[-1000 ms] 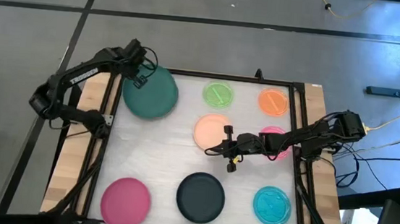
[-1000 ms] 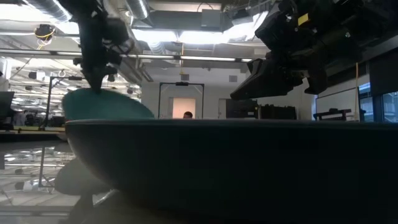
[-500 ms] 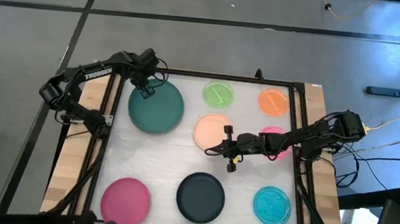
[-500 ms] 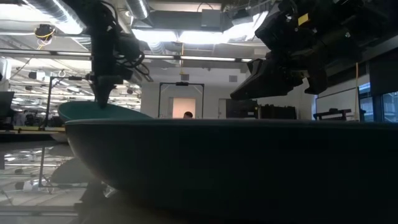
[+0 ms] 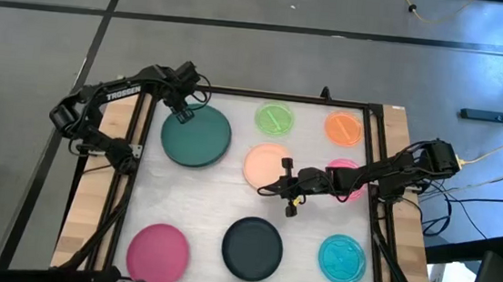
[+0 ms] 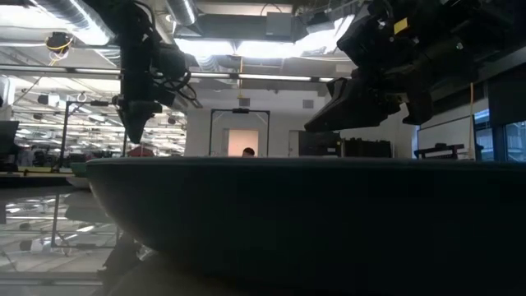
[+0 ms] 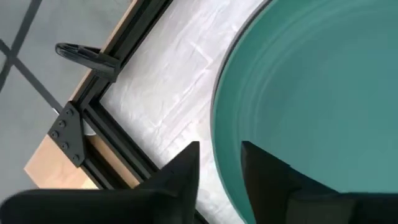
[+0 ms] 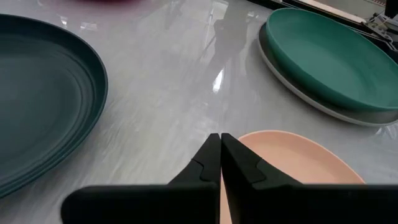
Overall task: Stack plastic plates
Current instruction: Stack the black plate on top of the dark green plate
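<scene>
Since a second ago, the teal plate (image 5: 196,137) has travelled right and is now lying on the grey plate (image 8: 348,114) at eleven o'clock. From above, the left gripper (image 5: 183,114) is hovering at its rim; the right gripper (image 5: 285,195) is waiting beside the peach plate (image 5: 265,165). Eight plates are showing here. The left wrist view is showing fingers (image 7: 180,171) slightly parted, probably released. The right wrist view is showing fingers pressed together. Lifting straight up should be avoiding dragging the rim.

The grey plate (image 8: 323,104) shows only as a thin rim under the dark teal plate (image 5: 196,136). The right arm covers part of the small pink plate (image 5: 348,168). In the low view, the black plate (image 6: 312,222) blocks nearly the whole tabletop.
</scene>
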Controlling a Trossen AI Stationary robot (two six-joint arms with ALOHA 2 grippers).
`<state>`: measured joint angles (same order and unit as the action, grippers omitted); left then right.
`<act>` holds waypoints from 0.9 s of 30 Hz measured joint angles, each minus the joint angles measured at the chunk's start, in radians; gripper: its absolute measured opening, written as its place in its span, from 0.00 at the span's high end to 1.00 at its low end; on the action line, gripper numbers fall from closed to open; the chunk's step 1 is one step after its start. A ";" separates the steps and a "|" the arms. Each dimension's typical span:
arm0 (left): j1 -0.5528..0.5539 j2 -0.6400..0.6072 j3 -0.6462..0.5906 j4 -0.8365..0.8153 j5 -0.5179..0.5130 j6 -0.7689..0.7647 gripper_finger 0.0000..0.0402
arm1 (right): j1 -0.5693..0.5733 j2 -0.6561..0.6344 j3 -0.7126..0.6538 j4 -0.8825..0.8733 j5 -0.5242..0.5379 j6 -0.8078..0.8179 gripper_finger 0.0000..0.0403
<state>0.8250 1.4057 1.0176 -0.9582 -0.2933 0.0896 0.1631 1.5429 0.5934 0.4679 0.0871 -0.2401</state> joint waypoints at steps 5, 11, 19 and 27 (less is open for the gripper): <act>-0.067 -0.027 0.000 0.054 0.084 0.007 0.67 | 0.000 0.000 0.000 0.001 0.000 0.000 0.99; -0.253 -0.030 0.000 0.246 0.267 0.018 0.66 | 0.000 0.000 0.000 0.002 0.000 0.000 0.99; -0.542 0.070 0.000 0.462 0.289 0.026 0.66 | 0.000 0.000 0.000 0.006 0.000 0.003 0.99; -0.731 0.249 -0.001 0.673 0.283 0.028 0.66 | 0.000 0.000 0.000 0.006 0.000 0.004 0.99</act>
<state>0.0941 1.6550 1.0168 -0.2851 -0.0102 0.1179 0.1635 1.5429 0.5934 0.4740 0.0868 -0.2363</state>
